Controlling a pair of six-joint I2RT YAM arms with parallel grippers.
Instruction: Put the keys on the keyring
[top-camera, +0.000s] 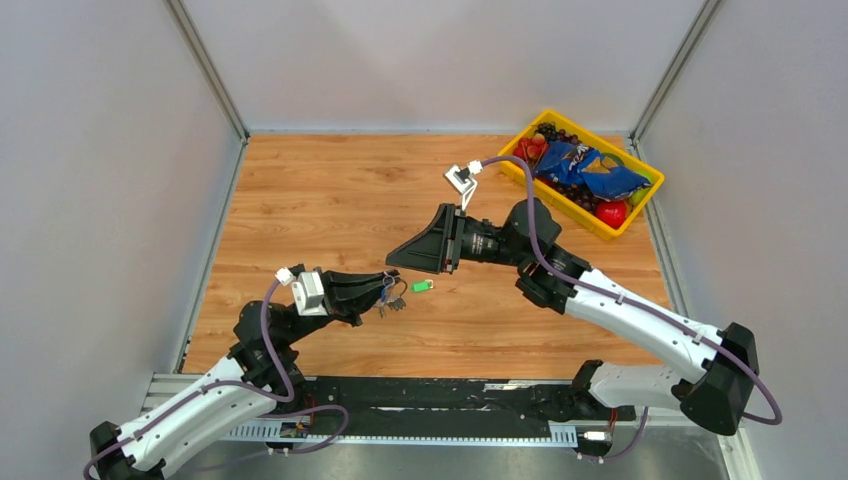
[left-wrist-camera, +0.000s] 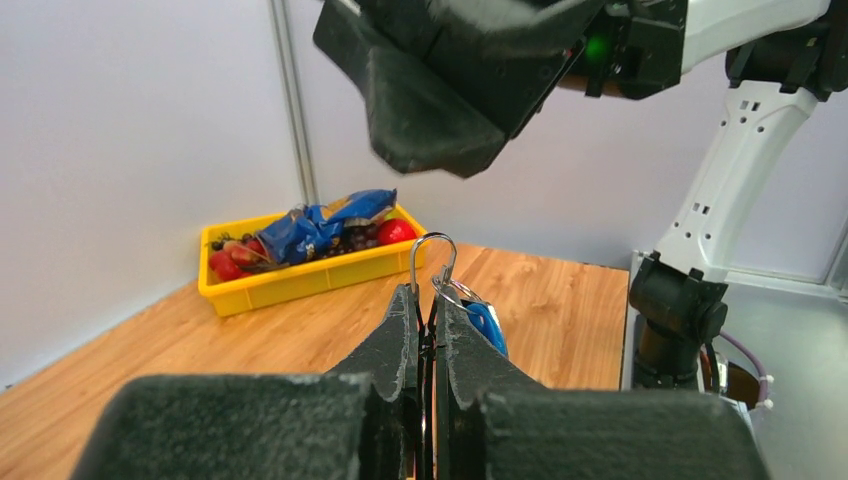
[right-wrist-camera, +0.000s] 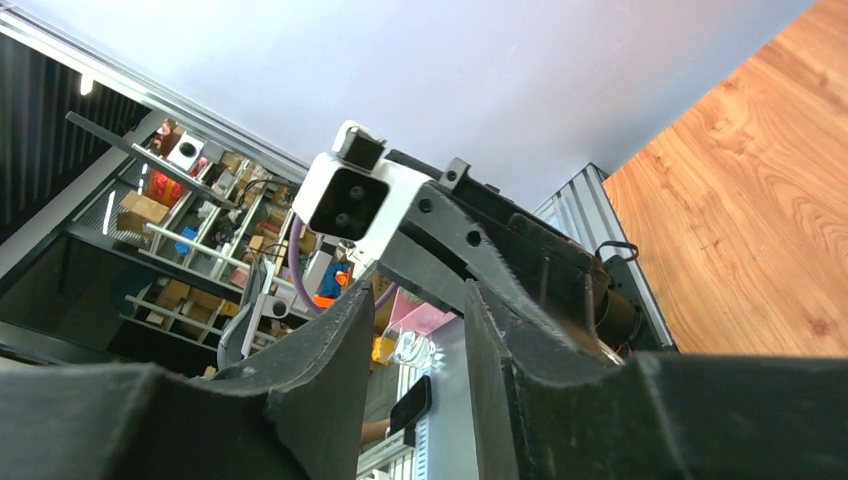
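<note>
My left gripper is shut on a silver keyring clip, whose loop sticks up past the fingertips in the left wrist view. A blue-tagged key hangs on the ring beside the right finger. From above, small dark keys dangle under the gripper. The green-tagged key lies loose on the wooden table just right of the left gripper. My right gripper is open and empty, held high over the table; it also shows in the left wrist view. In the right wrist view its fingers stand apart.
A yellow bin of fruit and a blue bag stands at the back right, also in the left wrist view. Grey walls enclose the table. The right arm's base stands at the near edge.
</note>
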